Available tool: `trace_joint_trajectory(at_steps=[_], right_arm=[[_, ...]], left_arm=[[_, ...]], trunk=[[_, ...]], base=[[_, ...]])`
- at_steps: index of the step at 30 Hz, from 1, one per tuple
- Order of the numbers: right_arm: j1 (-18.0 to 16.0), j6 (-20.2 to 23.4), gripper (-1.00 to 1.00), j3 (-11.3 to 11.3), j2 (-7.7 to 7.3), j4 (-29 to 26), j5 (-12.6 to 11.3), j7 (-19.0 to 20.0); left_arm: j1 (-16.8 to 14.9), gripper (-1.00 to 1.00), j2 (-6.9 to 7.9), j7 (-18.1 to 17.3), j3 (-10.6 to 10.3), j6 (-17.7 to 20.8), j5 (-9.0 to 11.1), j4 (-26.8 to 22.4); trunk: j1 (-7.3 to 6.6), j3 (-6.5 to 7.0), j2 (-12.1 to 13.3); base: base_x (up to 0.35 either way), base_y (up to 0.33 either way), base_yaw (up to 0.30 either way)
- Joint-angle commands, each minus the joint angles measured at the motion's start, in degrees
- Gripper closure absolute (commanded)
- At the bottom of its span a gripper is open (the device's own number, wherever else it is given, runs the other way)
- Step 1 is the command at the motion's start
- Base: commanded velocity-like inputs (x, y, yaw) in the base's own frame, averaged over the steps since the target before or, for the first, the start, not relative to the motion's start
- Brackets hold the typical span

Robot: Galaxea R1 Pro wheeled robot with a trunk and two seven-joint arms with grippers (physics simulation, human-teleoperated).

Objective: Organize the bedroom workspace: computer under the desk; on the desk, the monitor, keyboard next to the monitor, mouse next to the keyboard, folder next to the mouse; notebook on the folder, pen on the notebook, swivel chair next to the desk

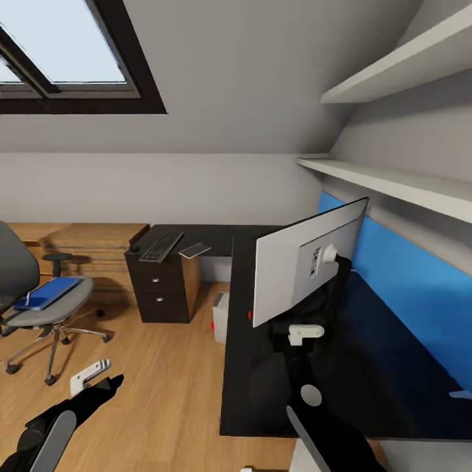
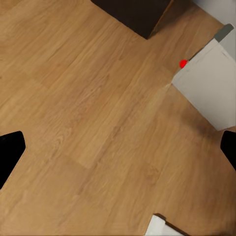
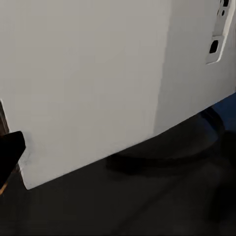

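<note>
The white monitor (image 1: 308, 269) stands on the black L-shaped desk (image 1: 252, 400) with its back toward me. My right gripper (image 1: 296, 316) reaches low behind it; its jaws look open, with one dark finger (image 3: 10, 152) beside the monitor's back panel (image 3: 98, 83). The keyboard (image 1: 160, 246), the mouse (image 1: 136, 249) and a flat grey notebook (image 1: 195, 250) lie on the desk's far wing. A blue folder (image 1: 49, 292) rests on the swivel chair (image 1: 39, 308). The white computer (image 1: 221, 318) (image 2: 209, 83) stands under the desk. My left gripper (image 1: 105, 381) (image 2: 118, 152) hangs open over the floor.
A dark drawer unit (image 1: 164, 285) (image 2: 132, 14) carries the desk's far wing. A wooden chest of drawers stands along the back wall. White shelves (image 1: 393, 180) hang above a blue wall panel (image 1: 419, 288) at right. Wooden floor (image 1: 144, 380) lies between chair and desk.
</note>
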Motion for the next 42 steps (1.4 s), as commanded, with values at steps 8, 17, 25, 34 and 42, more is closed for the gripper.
trace_joint_trajectory(at_steps=[8, 17, 25, 34, 42], right_arm=[[1.3, -0.3, -1.0, 5.4, -0.16, -2.6, 0.8, -1.6], [1.5, -0.4, -1.0, 10.2, 0.21, -3.0, 3.9, -15.9], [1.5, -0.5, -1.0, 11.3, 0.25, -3.1, 4.3, -19.6], [1.5, -0.5, -1.0, 10.7, 0.24, -3.2, 4.3, -19.9], [1.5, -0.5, -1.0, 10.3, 0.24, -3.2, 4.2, -20.7]], left_arm=[[0.0, -1.0, -0.02, 0.5, -0.3, 0.2, 0.6, -0.1], [0.0, -1.0, -0.06, 0.6, -0.4, 0.2, 0.7, 0.0], [0.0, -1.0, -0.06, 0.6, -0.4, 0.2, 0.8, 0.1], [0.0, -1.0, -0.06, 0.6, -0.4, 0.2, 0.8, 0.2], [-0.1, -1.0, -0.06, 0.7, -1.7, 0.2, 0.8, 0.3]], trunk=[[0.02, -0.07, 0.0], [0.02, -0.07, 0.0], [0.02, -0.07, 0.0], [0.02, -0.07, 0.0], [0.02, -0.07, 0.0]], base=[[0.136, 0.321, 0.0], [0.206, 0.218, 0.0], [0.072, 0.023, 0.0], [0.169, 0.001, 0.0], [0.158, -0.033, 0.0]])
